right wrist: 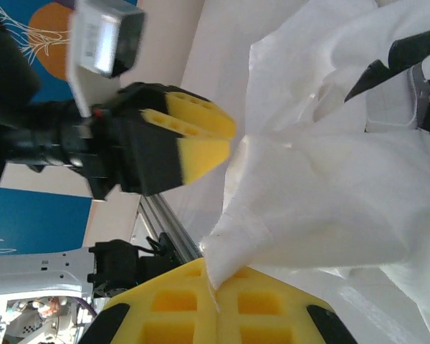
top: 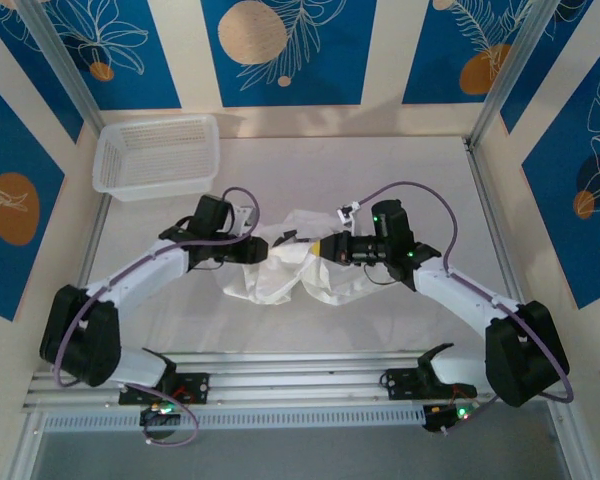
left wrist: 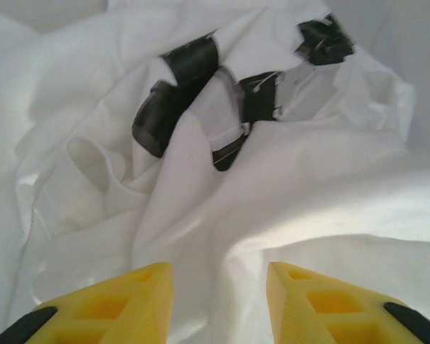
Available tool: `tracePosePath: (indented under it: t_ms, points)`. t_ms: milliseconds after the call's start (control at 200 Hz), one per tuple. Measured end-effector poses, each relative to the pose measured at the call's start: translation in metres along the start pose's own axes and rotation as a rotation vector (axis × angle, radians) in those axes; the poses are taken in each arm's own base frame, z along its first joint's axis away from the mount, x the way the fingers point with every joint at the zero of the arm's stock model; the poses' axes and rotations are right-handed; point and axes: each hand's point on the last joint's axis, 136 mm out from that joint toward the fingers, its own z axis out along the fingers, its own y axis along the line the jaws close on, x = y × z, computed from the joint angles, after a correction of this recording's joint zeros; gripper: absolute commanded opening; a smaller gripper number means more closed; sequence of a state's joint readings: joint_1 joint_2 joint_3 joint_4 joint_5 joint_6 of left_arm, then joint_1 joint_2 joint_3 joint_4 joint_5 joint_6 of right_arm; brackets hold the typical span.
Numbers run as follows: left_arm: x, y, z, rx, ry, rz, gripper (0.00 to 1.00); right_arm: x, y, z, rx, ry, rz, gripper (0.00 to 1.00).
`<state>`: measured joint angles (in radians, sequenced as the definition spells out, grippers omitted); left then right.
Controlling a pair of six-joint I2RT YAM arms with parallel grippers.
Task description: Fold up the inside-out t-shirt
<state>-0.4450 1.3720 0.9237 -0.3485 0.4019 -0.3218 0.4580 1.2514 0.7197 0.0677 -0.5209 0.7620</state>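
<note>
White t-shirt (top: 272, 280) lies crumpled on the table (top: 380, 170), centre, apparently black-printed.

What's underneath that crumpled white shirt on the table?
The t-shirt lies bunched on the white table, which shows all around it. Whatever is beneath is covered by cloth. The right hand pinches one edge. Black patches among the folds cannot be identified.

Crumpled folds hide much of the t-shirt (top: 280, 275).
</note>
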Motion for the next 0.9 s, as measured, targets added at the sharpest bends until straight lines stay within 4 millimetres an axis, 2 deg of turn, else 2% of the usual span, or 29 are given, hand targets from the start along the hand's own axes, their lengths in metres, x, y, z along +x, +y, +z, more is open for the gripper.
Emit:
tracePosePath:
  t_ms: [80,185,280,340,440,525,630,805,900]
  points:
    - [-0.009,-0.017,-0.02,0.03,-0.059,0.081,0.4,0.0,-0.001,0.002,0.002,0.004,0.0,0.0]
    - [-0.013,-0.057,-0.043,0.077,-0.126,0.251,0.38,0.0,-0.001,0.004,0.003,0.01,0.001,0.0]
    - [-0.004,-0.102,-0.044,0.137,-0.132,0.398,0.34,0.0,-0.001,0.007,0.003,0.017,0.002,0.0]
    - [0.004,-0.116,-0.036,0.162,-0.113,0.442,0.32,0.0,-0.001,0.008,0.003,0.022,0.003,0.0]
    - [0.01,-0.11,-0.011,0.126,-0.068,0.436,0.31,0.002,0.002,0.011,-0.002,0.031,-0.002,0.0]
    - [0.014,-0.091,0.017,0.041,-0.024,0.403,0.33,0.002,0.005,0.012,-0.008,0.034,-0.009,0.0]
    - [0.021,-0.071,0.04,-0.031,0.023,0.378,0.38,0.002,0.009,0.013,-0.014,0.038,-0.019,0.0]
    - [0.022,-0.08,0.052,-0.004,0.016,0.412,0.52,0.001,0.009,0.013,-0.007,0.032,-0.023,0.0]
    - [0.021,-0.077,0.057,-0.029,0.009,0.416,0.57,0.001,0.009,0.013,-0.005,0.03,-0.023,0.0]
